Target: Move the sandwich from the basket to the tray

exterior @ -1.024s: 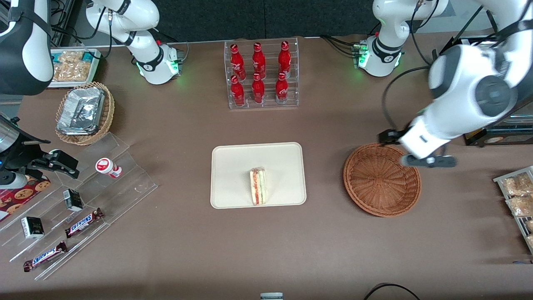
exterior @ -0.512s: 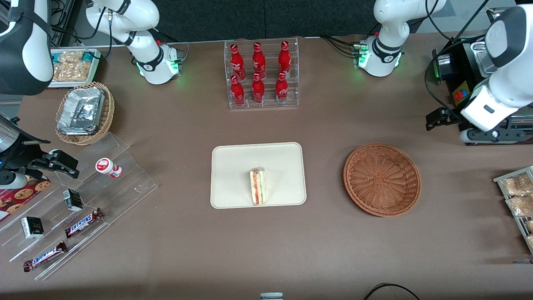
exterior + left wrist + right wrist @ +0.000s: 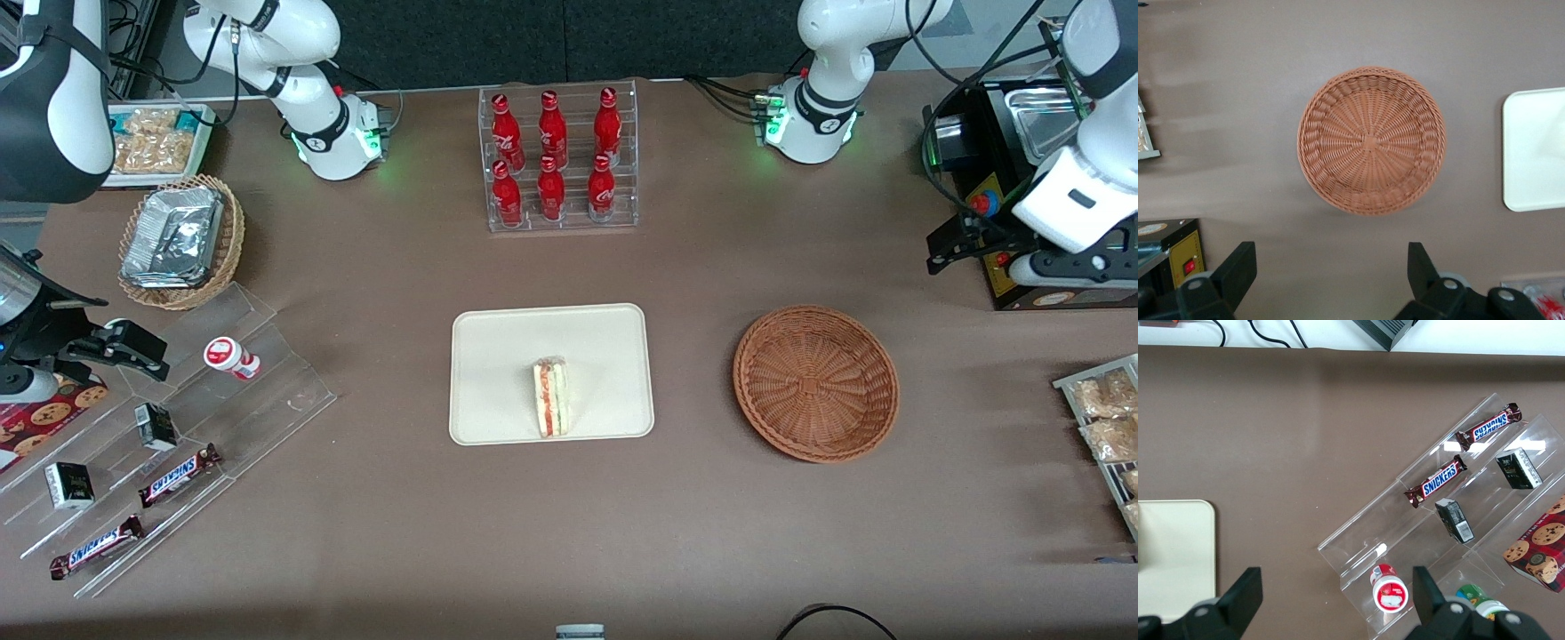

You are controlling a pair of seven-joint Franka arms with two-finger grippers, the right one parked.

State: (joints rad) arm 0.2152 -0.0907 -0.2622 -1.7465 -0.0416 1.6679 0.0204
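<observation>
Front view: the sandwich [image 3: 551,396] is seen lying on the tray [image 3: 498,347], near the tray's edge closest to the camera, cut side showing red and green layers. The basket [image 3: 815,383] is set on the table [image 3: 711,533] beside the tray, toward the working arm's end, with nothing in it. The hand [image 3: 1328,280] is held released, fingers [image 3: 1238,267] spread, high above the table beside the basket, grasping nothing.
</observation>
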